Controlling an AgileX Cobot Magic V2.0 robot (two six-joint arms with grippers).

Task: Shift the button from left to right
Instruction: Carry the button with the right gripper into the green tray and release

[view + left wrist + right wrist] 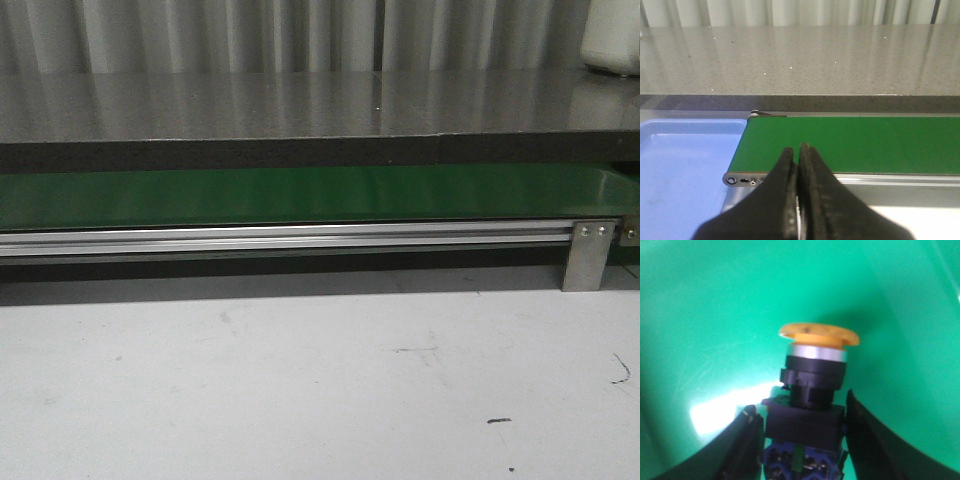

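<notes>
The button [812, 385] has an orange-yellow mushroom cap, a silver collar and a black blocky body with blue terminals below. In the right wrist view it stands upright between my right gripper [800, 402] fingers, which are shut on its black body, over a glossy green surface [715, 315]. My left gripper [796, 148] is shut with nothing in it, over the near edge of the green conveyor belt [865, 145] close to its end. Neither gripper nor the button shows in the front view.
A blue tray [680, 170] sits beside the belt's end. A grey speckled counter [800, 60] runs behind the belt [300, 195]. An aluminium rail with a bracket [588, 255] fronts the belt. A white container [612, 38] stands at the far right.
</notes>
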